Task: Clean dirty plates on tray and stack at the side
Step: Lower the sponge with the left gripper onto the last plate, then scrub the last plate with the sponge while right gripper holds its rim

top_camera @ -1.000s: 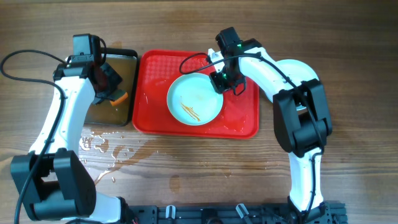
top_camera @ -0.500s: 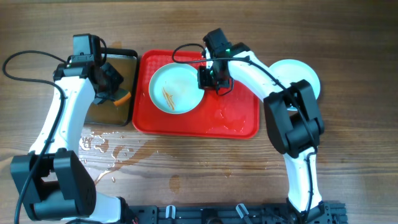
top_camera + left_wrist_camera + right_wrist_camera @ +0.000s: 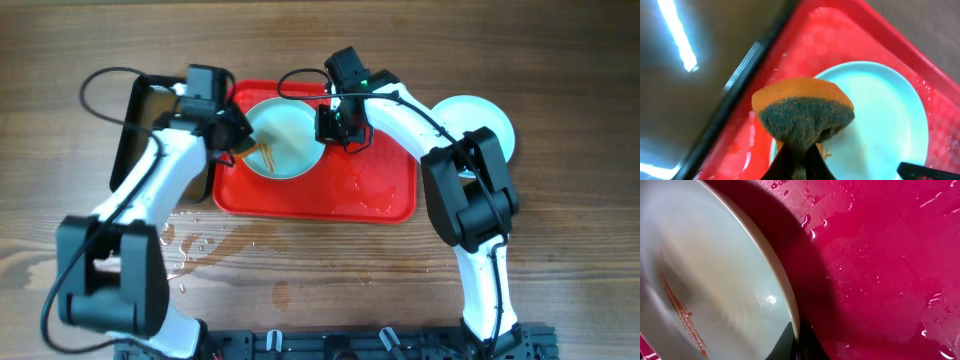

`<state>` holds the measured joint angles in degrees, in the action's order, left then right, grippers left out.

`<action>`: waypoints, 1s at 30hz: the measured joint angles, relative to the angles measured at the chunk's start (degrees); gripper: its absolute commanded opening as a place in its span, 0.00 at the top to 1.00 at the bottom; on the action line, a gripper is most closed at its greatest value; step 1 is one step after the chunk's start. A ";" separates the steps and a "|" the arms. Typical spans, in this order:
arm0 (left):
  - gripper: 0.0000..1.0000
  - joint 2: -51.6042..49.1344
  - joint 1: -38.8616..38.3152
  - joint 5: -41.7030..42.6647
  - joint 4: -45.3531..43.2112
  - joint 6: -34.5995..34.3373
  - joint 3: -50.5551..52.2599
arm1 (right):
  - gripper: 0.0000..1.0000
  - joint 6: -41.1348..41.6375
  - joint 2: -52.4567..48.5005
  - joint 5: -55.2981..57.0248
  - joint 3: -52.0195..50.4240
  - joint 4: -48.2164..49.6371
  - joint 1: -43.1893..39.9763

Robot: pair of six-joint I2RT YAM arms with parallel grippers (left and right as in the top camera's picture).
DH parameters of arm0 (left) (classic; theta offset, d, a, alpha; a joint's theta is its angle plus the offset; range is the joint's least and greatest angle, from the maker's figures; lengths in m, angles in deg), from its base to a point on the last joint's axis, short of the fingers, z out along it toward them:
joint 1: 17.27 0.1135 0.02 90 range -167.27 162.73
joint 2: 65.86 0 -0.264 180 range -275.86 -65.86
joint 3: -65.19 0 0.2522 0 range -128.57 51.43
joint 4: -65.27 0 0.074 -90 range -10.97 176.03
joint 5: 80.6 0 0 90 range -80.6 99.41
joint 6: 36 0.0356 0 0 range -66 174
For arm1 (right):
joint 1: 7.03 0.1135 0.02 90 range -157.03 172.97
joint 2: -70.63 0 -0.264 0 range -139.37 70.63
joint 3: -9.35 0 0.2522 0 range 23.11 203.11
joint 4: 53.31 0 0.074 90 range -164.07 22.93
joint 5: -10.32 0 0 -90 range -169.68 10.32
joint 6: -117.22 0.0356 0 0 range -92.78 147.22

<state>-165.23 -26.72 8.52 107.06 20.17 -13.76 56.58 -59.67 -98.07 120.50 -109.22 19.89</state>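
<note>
A pale blue-white plate (image 3: pixel 290 135) with orange-brown streaks sits tilted over the left part of the red tray (image 3: pixel 380 190). My right gripper (image 3: pixel 328 125) is shut on its right rim; the rim shows between the fingers in the right wrist view (image 3: pixel 796 330), plate (image 3: pixel 715 280) above wet tray (image 3: pixel 890 255). My left gripper (image 3: pixel 238 148) is shut on an orange sponge with a dark scouring face (image 3: pixel 805 112), held over the plate's left edge (image 3: pixel 880 110). Another plate (image 3: pixel 490 115) lies on the table right of the tray.
A black pan (image 3: pixel 135 130) of brownish water stands left of the tray; it shows in the left wrist view (image 3: pixel 685 90). Water puddles (image 3: pixel 185 245) lie on the wooden table in front of the pan. The tray floor is wet.
My left arm has swung right from the black pan, carrying the sponge to the plate's left edge. My right gripper dragged the plate left across the tray a second ago, then held still.
</note>
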 measured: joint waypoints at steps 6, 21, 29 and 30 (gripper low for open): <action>0.96 -7.72 -3.32 -0.02 -7.21 5.55 0.17 | 0.96 -0.04 0.00 -0.02 0.00 0.00 0.00; 0.96 -9.51 -6.67 17.73 -5.99 18.49 0.22 | 0.96 -0.70 0.00 -0.02 0.00 0.07 -0.04; 0.96 -10.32 -6.69 0.68 -13.16 7.63 0.33 | 0.96 -0.70 0.00 -0.04 0.00 0.11 -0.04; 0.96 -10.71 -6.69 -0.68 -13.07 6.60 0.33 | 0.96 -0.72 0.00 -0.04 0.00 0.11 -0.04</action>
<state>-175.94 -33.41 7.84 93.99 26.77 -13.43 55.86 -59.67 -98.11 120.50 -109.11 19.84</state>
